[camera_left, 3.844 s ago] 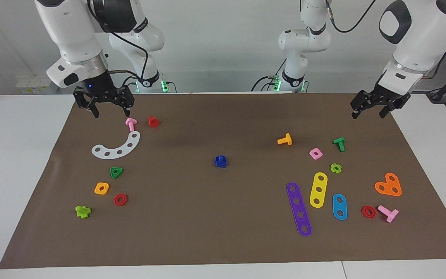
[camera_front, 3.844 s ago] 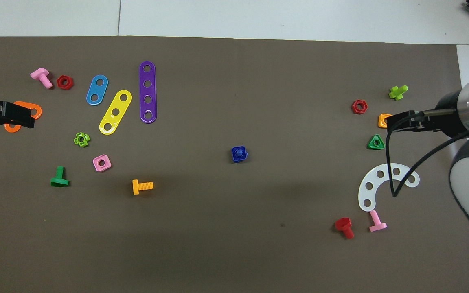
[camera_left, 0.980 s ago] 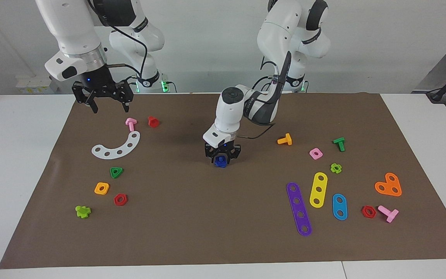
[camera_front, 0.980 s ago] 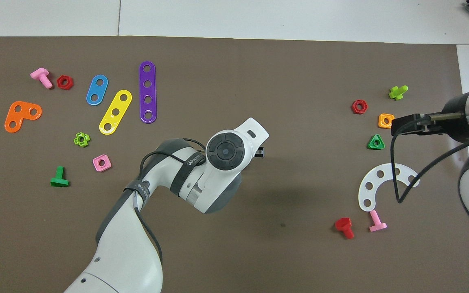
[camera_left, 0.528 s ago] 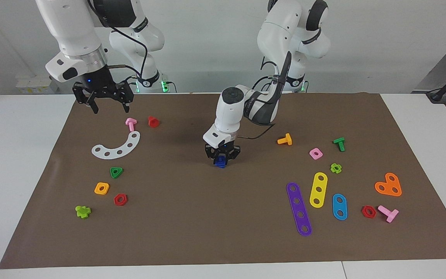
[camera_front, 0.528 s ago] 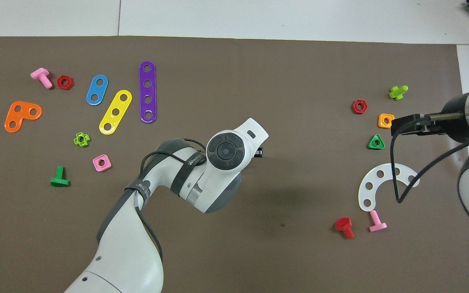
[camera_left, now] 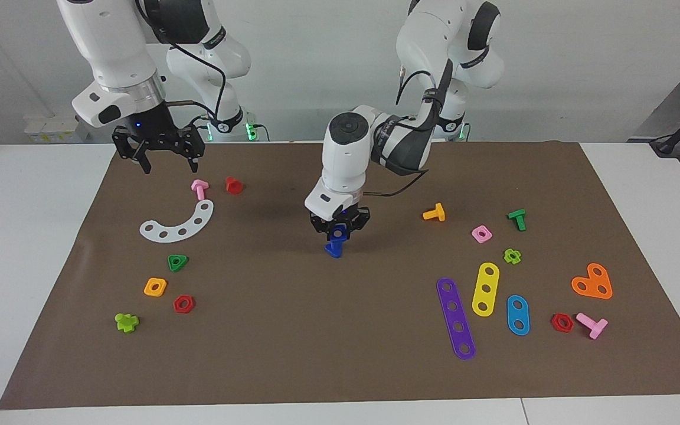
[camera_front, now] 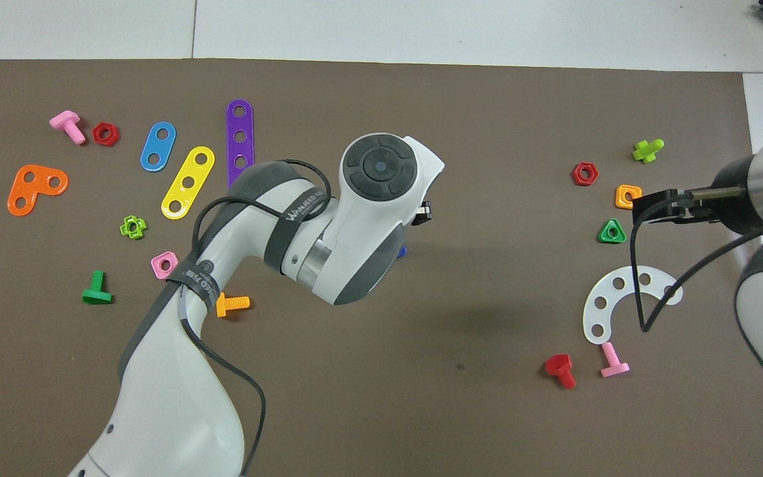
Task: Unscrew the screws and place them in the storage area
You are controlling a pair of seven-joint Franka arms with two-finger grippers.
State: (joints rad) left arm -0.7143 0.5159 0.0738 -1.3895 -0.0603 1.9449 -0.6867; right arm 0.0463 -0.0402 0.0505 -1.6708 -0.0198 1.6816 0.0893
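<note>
Brown mat (camera_left: pixel 340 354) covers a white table (camera_left: pixel 27 248); pale wall at the robots' end. Left gripper (camera_left: pixel 338 226), over mat centre, clamped on the dark-blue nut (camera_left: pixel 335 242), raised off the mat. Right gripper (camera_left: pixel 159 147) waits, fingers apart, over the storage area, beside the white curved strip (camera_left: pixel 179 225) and green triangular nut (camera_left: pixel 177 262).

The scene is evenly and brightly lit from above. A soft, diffuse shadow is cast on the brown mat (camera_left: pixel 293 330) at 10 o'clock of the left gripper (camera_left: pixel 339 230) in the facing view. Faint glare is seen on the white arm shells. Both views are rendered sharp.
</note>
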